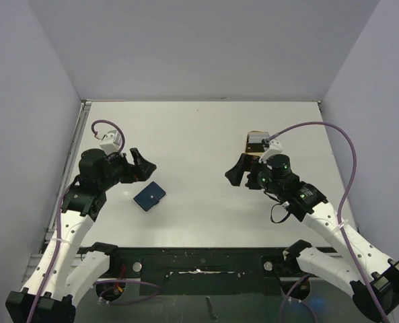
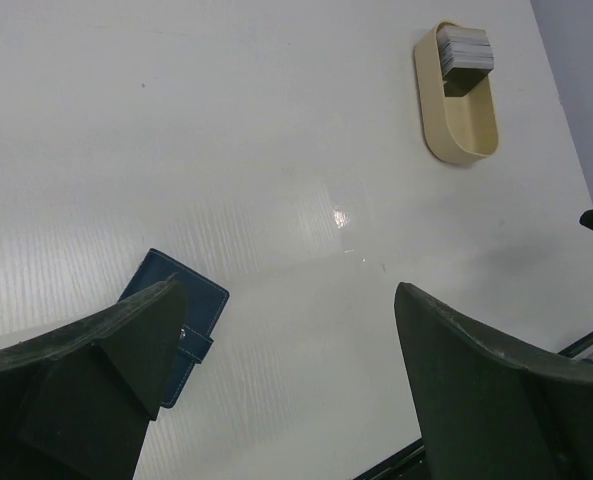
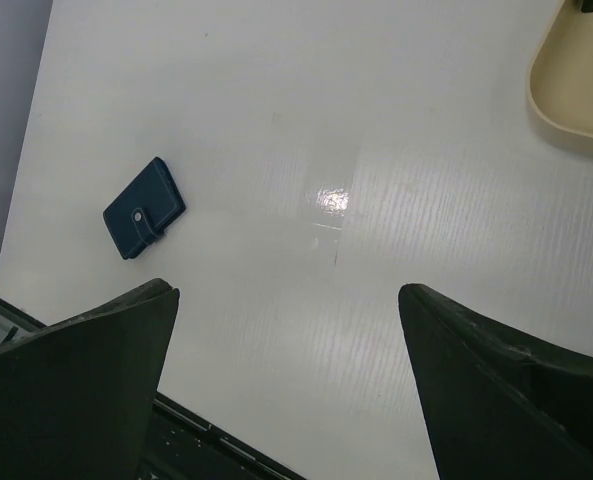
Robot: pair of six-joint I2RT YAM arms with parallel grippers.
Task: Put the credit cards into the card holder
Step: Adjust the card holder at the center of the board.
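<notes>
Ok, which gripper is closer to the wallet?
The left gripper; the wallet lies right beside it, the right gripper is by the dish.

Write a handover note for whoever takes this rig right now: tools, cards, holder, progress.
Left tool: open, empty, just beside the small navy-blue folded card holder, not touching it.
Right tool: open, empty, near the tan oval dish.
Stack of thin grey-white credit cards: lies at one end of that dish.
Done: nothing; the holder lies strapped shut on the white table.
Left: open the holder, lift the cards, slot them in.
</notes>
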